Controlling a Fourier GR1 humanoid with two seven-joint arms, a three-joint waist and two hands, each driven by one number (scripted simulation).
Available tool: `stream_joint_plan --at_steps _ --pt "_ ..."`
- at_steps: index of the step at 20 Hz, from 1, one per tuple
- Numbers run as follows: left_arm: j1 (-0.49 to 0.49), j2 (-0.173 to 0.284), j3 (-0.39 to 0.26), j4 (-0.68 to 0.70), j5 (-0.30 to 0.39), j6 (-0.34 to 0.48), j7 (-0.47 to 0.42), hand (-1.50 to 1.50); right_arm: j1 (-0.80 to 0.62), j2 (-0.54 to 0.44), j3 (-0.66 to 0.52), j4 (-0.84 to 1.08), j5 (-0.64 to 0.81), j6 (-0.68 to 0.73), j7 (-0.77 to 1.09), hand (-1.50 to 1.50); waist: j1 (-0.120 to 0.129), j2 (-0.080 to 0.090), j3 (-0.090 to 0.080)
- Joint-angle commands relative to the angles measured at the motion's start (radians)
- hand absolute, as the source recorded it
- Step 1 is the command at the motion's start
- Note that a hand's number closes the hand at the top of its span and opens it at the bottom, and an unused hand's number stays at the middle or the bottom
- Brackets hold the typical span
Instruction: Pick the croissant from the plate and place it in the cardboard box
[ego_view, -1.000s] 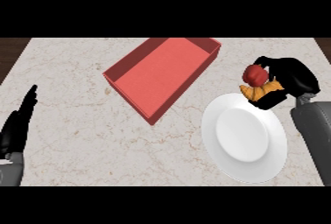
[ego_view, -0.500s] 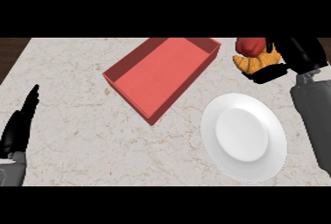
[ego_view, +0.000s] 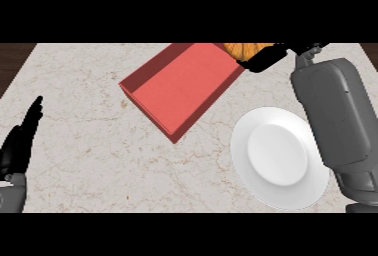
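- right hand (ego_view: 267, 56) is up at the far edge, black fingers curled round the croissant (ego_view: 246, 49); looks like it's over the far corner of the red box (ego_view: 184, 85), hard to say
- white plate (ego_view: 280, 156) has nothing on it
- left hand (ego_view: 21, 142) rests at the left edge, fingers straight, holding nothing
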Motion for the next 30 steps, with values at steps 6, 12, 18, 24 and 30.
stream_joint_plan --at_steps 6,12,18,24,30 --pt "0.005 0.006 0.011 -0.052 0.014 -0.029 0.035 0.00 -0.226 0.188 -0.056 0.264 -0.026 -0.101 0.131 1.50 0.010 0.002 0.000" --pt "-0.059 -0.022 -0.016 -0.022 -0.013 -0.010 0.041 0.00 -0.401 0.194 -0.130 0.582 -0.032 -0.187 0.064 1.50 0.033 0.016 0.000" --pt "-0.018 -0.039 -0.042 -0.041 -0.026 -0.014 0.011 0.00 -0.441 0.197 -0.141 0.753 0.013 -0.303 0.044 1.50 0.063 0.030 -0.001" --pt "-0.063 -0.026 -0.034 -0.022 -0.035 -0.010 0.024 0.00 -0.448 0.219 -0.186 0.854 -0.003 -0.373 0.112 -1.50 0.080 0.044 -0.001" --pt "-0.057 -0.027 -0.027 0.012 -0.024 -0.023 -0.015 0.00 -0.457 0.234 -0.234 0.898 -0.044 -0.376 0.095 -1.50 0.087 0.043 -0.001"
